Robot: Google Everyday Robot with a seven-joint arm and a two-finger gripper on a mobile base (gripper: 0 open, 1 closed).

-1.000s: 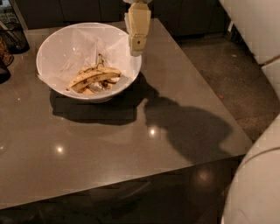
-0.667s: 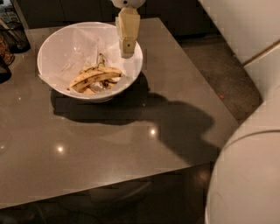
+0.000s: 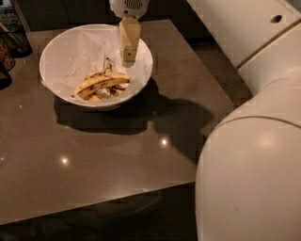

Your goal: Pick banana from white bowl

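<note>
The white bowl (image 3: 56,56) sits on the far left part of the grey worktop (image 3: 94,160), well back from the near edge and with a strip of bare surface between its right rim and the worktop's right edge. The banana (image 3: 101,84), yellow with dark streaks, lies slantwise low in the bowl toward its near side, on top of a few smaller banana pieces (image 3: 96,98) and touching them. The pincer (image 3: 128,57) hangs down at a tilt from a white wrist housing (image 3: 129,7) at the top of the view, its tip inside the bowl's right half, above and just behind the banana's right end and apart from it. Whether the pincer is wide or narrow cannot be told from this angle. The robot's large white arm (image 3: 249,179) fills the right and lower right, overhanging the worktop's near right corner. A dark wire basket (image 3: 16,35) stands at the far left edge, near the bowl but not touching it. The broad near half of the worktop carries only shadow and light glints.
</note>
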